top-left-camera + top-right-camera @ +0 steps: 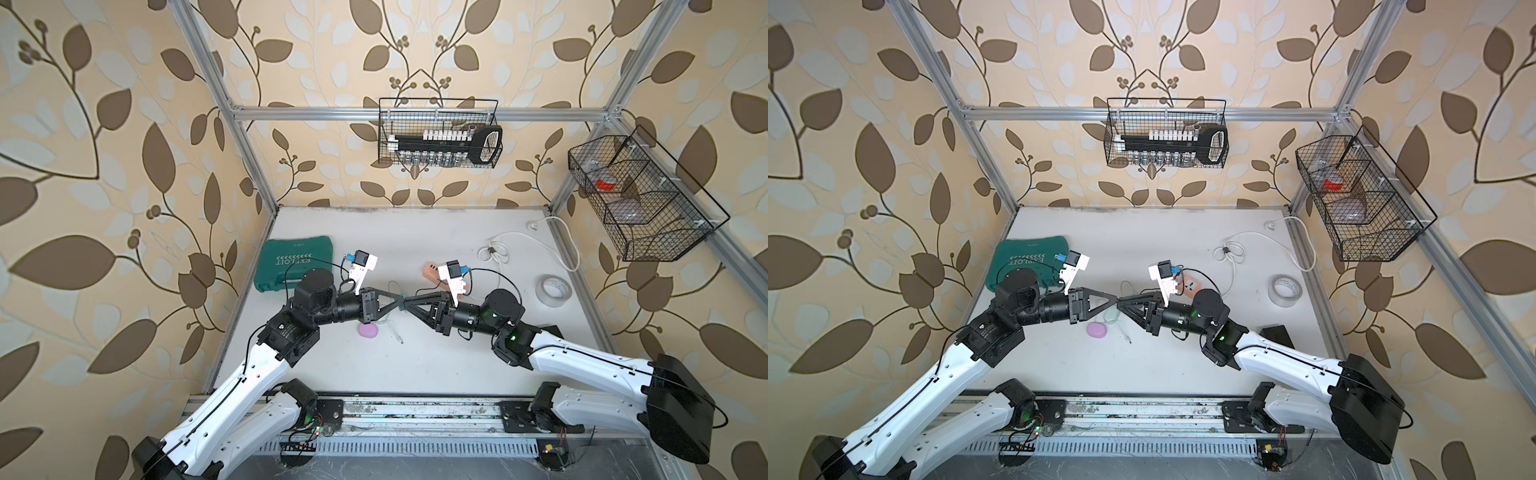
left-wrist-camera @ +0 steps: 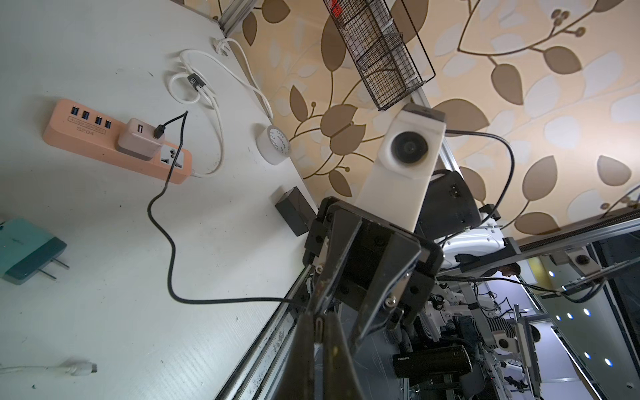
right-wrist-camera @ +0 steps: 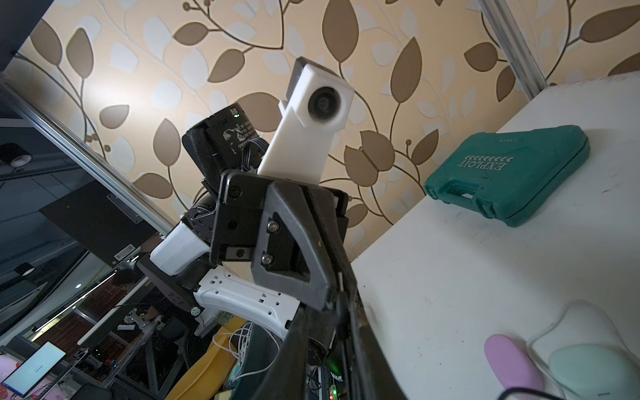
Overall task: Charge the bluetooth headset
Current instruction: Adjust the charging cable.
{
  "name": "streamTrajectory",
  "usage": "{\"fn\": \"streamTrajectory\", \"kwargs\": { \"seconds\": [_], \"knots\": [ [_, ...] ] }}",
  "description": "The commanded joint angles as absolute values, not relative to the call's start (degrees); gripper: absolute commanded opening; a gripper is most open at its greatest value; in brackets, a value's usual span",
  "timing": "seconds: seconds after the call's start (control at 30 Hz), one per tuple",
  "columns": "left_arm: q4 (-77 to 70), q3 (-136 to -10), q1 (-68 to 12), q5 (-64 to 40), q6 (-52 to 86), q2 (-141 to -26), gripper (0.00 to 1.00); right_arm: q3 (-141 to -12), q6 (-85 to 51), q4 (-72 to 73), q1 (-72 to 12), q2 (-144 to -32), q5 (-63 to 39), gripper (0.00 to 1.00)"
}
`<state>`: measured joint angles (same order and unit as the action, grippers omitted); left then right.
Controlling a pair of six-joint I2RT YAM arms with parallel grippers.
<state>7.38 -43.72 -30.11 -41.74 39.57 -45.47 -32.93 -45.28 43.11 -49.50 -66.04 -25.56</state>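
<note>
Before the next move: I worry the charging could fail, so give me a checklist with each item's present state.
1. The black cable is plugged into the adapter on the pink power strip: ok.
2. The left gripper is shut on the cable's free end: ok.
3. The right gripper, tip to tip with the left, has a grip on the cable: cannot tell.
4. The strip's white plug is in a socket: not ok, it lies loose on the table.
5. The pink oval case on the table has its charging port reachable: cannot tell.
</note>
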Motion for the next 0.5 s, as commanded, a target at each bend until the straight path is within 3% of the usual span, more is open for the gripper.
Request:
{"fn": "streamTrajectory", "kwargs": {
  "seconds": [0.0, 0.47],
  "knots": [
    [4.8, -43.0, -30.7, -41.3, 40.2, -44.6, 0.0, -35.0, -45.5, 44.7, -49.8, -66.9, -27.1, 0.22],
    [4.7, -42.4, -30.7, -41.2, 40.5, -43.3, 0.0, -35.5, -45.5, 44.7, -49.8, -66.8, -26.6, 0.06]
  ]
}}
